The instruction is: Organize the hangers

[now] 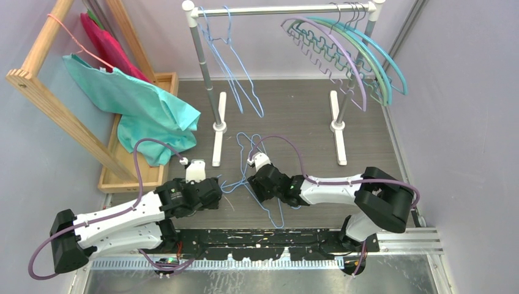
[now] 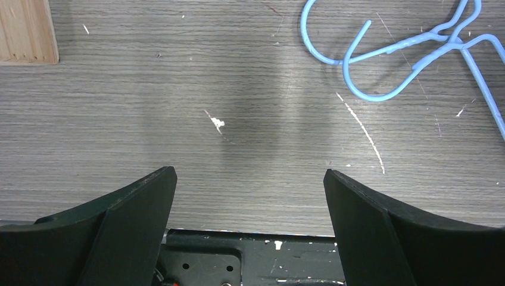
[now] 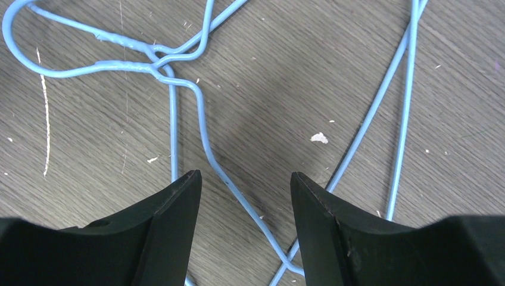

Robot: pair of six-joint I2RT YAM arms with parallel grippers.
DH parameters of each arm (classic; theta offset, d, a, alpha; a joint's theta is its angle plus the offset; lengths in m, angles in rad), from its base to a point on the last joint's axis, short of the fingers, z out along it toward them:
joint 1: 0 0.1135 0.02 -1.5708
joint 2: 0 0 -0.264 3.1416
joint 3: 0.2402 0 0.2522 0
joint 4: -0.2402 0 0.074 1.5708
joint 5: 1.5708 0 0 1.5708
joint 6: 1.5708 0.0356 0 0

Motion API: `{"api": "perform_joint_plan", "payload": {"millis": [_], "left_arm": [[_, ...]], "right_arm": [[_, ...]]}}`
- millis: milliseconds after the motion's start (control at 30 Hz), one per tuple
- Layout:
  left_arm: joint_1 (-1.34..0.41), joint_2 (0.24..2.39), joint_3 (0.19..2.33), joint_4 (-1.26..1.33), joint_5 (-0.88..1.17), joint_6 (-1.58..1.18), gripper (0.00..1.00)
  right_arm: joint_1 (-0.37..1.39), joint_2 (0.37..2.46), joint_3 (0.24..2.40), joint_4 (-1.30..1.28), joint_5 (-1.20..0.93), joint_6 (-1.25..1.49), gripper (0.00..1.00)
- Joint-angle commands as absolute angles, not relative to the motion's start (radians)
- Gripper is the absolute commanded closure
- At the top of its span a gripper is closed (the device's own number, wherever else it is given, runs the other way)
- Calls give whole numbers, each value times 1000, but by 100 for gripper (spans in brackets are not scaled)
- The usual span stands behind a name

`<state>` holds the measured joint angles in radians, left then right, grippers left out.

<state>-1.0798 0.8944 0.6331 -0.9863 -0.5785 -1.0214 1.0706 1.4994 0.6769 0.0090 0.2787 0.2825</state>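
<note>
Two light-blue wire hangers (image 1: 267,207) lie tangled on the grey table between my grippers. Their hooks show in the left wrist view (image 2: 381,65) and their twisted necks in the right wrist view (image 3: 149,59). My left gripper (image 1: 220,184) (image 2: 250,173) is open and empty, just left of the hooks. My right gripper (image 1: 249,182) (image 3: 245,176) is open, low over the table, with one blue wire running between its jaws. More light-blue hangers (image 1: 220,61) hang at the left of the metal rack's rod (image 1: 275,9). Arched purple, green and teal hangers (image 1: 333,43) hang at its right.
A wooden rack (image 1: 43,92) on the left holds a pink hanger with a teal garment (image 1: 141,98) and a red garment (image 1: 110,46). Its wooden base (image 1: 122,177) (image 2: 27,30) is near my left arm. The metal rack's white feet (image 1: 218,128) (image 1: 337,128) stand behind the grippers.
</note>
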Motion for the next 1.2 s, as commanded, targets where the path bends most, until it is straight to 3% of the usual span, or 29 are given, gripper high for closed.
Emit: {"api": "perform_joint_plan", "payload": {"millis": [0,100,233,333,433,800,1167], "left_arm": [[-1077,896,646,-986,-603,-1036,2],[-1077,899,647,-986,-603,-1037,2],[-1078,892,645,-986,-603,-1037,2],[-1077,888,643,-986,-602,-1036,2],[-1078,891,643,-986,-600,-1038,2],[-1078,897,643,-982,-599,-1034,2],[-1077,911,655,-969,-614,-1017,2]], "right_arm": [[1077,1513,694,48,282,252,38],[1077,1531,680,56,280,253,41],[1077,1553,658,66,271,265,76],[1077,1560,636,86,263,281,80],[1078,1549,622,93,248,296,98],[1079,1146,557,83,145,404,99],[1067,848,670,-31,103,475,99]]}}
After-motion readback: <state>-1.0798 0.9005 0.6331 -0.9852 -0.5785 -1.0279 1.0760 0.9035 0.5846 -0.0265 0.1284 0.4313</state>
